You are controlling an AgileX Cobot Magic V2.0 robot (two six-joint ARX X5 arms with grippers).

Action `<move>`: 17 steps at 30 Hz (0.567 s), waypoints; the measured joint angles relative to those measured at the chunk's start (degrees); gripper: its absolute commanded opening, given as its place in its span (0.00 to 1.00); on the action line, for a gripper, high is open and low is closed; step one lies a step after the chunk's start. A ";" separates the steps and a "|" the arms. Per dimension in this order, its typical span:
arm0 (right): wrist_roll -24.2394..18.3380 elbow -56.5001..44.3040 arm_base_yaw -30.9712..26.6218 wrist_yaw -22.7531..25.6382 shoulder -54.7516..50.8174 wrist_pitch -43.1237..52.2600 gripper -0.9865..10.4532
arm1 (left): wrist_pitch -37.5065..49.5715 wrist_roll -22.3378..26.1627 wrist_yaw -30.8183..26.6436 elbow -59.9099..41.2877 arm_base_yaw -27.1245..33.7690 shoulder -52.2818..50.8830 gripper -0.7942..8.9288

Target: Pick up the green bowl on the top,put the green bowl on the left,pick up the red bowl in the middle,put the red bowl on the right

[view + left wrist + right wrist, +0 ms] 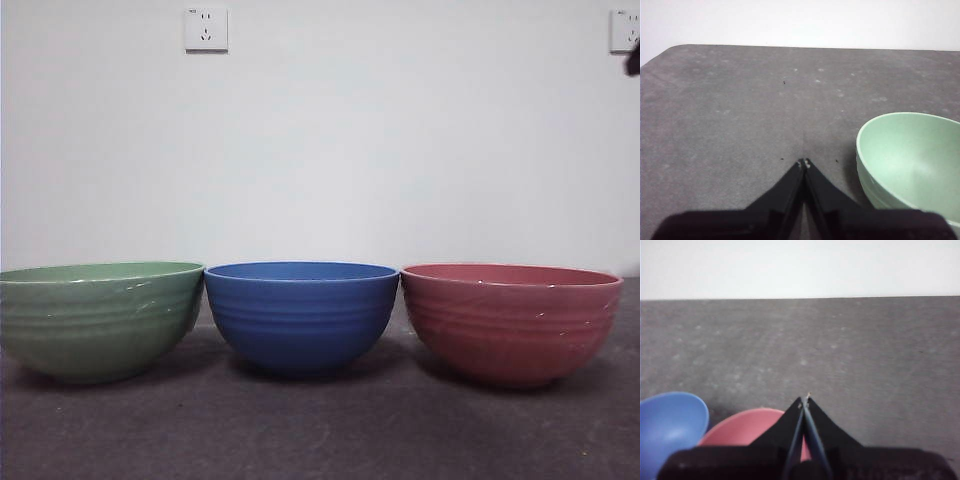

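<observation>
Green bowl [98,320] sits left, red bowl [510,322] right on the table [320,430]; both tools, left tool [804,163] and right tool [805,399], are pressed together, empty; I would only retreat gently.

The green bowl [98,320] is a muted sage green, glossy, with faint horizontal ribs on its side; its inside looks paler in the left wrist view. The blue bowl [301,315] is a medium blue with the same ribbing. The red bowl [510,322] is a dusty pinkish red, also ribbed. The tabletop [320,430] is dark grey, seemingly flecked with pale specks. The wall [400,130] is white, with white sockets [206,29]. Both grippers' jaws are black.
</observation>
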 measured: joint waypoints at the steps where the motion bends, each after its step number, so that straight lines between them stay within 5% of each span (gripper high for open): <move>1: -0.63 -0.11 -0.90 -0.07 -2.34 -1.62 0.09 | -0.02 0.00 -0.04 0.00 0.00 0.00 0.08; 10: -1.99 -14.05 -15.69 -14.84 -23.37 -2.56 0.09 | 0.00 -0.04 -0.04 0.00 0.00 0.00 0.08; 17: -2.21 -24.28 -17.73 -17.44 -28.89 -1.22 0.09 | 0.00 -0.22 -0.02 0.00 0.00 0.00 0.08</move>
